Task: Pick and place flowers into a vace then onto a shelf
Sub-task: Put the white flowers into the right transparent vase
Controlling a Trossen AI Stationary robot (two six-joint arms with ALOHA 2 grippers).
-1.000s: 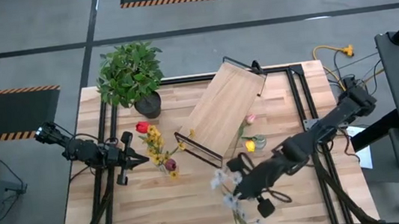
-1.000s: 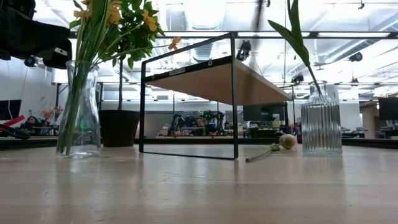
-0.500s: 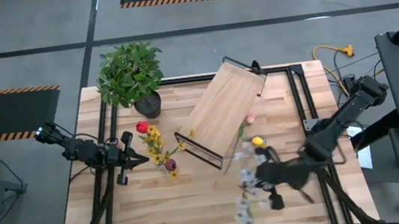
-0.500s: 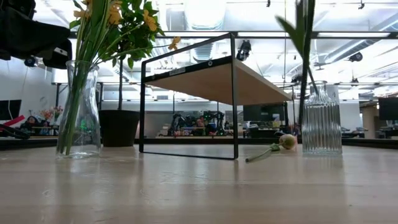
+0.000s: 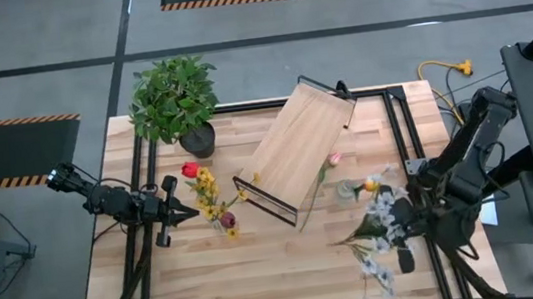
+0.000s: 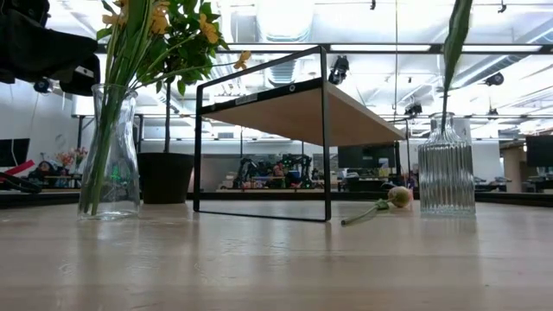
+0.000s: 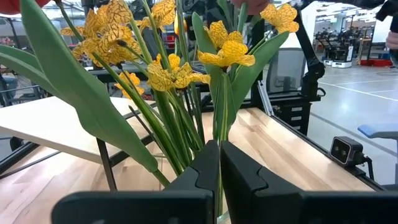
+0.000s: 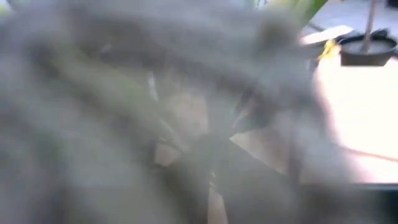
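1. Carrying a sprig of white blossoms (image 5: 378, 225) in the right gripper (image 5: 403, 222), fingers clamped on the stems; blossoms spilling to both sides of the gripper over the table's right front part.
2. Just beyond that gripper, toward the shelf (image 5: 299, 151): a ribbed glass vase (image 6: 446, 177) standing on the table, a yellow blossom (image 5: 370, 186) close by it; a stem sits inside; a tall green leaf (image 6: 455, 34) showing above its mouth in the low view.
3. Lying loose beside the ribbed vase, between it and the shelf: a pink flower (image 5: 333, 161), not yet picked up.
4. At the left gripper (image 5: 179, 212): fingers pressed together, seemingly empty; directly ahead of them, a clear vase (image 6: 109, 152) already filled with yellow and red flowers (image 5: 207, 196).
5. Judged progress: first vase loaded; second vase probably mid-filling; white sprig to be lowered in, pink stem to follow.
6. Shelf top bare; neither vase on it; lifting both up there appears to be the remaining half of the job.
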